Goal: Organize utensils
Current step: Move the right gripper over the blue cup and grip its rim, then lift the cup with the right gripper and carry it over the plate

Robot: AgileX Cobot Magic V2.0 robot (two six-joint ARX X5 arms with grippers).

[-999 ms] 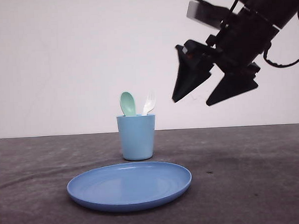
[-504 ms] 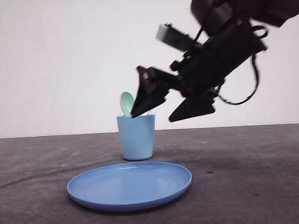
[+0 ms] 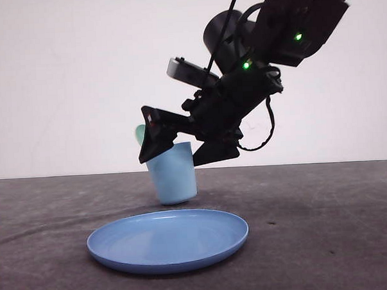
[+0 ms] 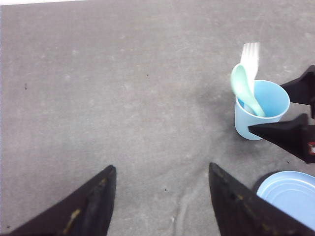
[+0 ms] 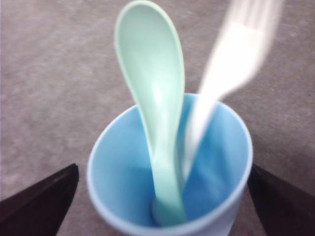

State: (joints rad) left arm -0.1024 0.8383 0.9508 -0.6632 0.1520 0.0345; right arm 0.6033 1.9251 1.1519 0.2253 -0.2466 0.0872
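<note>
A mint-green spoon (image 5: 153, 103) and a white fork (image 5: 231, 73) stand together inside the light blue cup (image 5: 123, 167). My right gripper (image 5: 163, 168) is open, with one finger on each side of the cup near its rim. In the front view the cup (image 3: 173, 175) leans with its top toward the left, the right gripper (image 3: 169, 162) straddles it, and the spoon bowl (image 3: 140, 133) peeks out behind a finger. My left gripper (image 4: 161, 167) hangs open over bare table, well away from the cup (image 4: 261, 110), spoon (image 4: 243, 88) and fork (image 4: 250, 55).
A round blue plate (image 3: 167, 239) lies on the dark grey table in front of the cup; its edge (image 4: 290, 196) also appears in the left wrist view. A white wall stands behind the table. Bare tabletop stretches to either side.
The right arm has swung down and left from the upper right until its open fingers straddle the cup. The cup, upright before, now leans left, and the fork is hidden in the front view.
</note>
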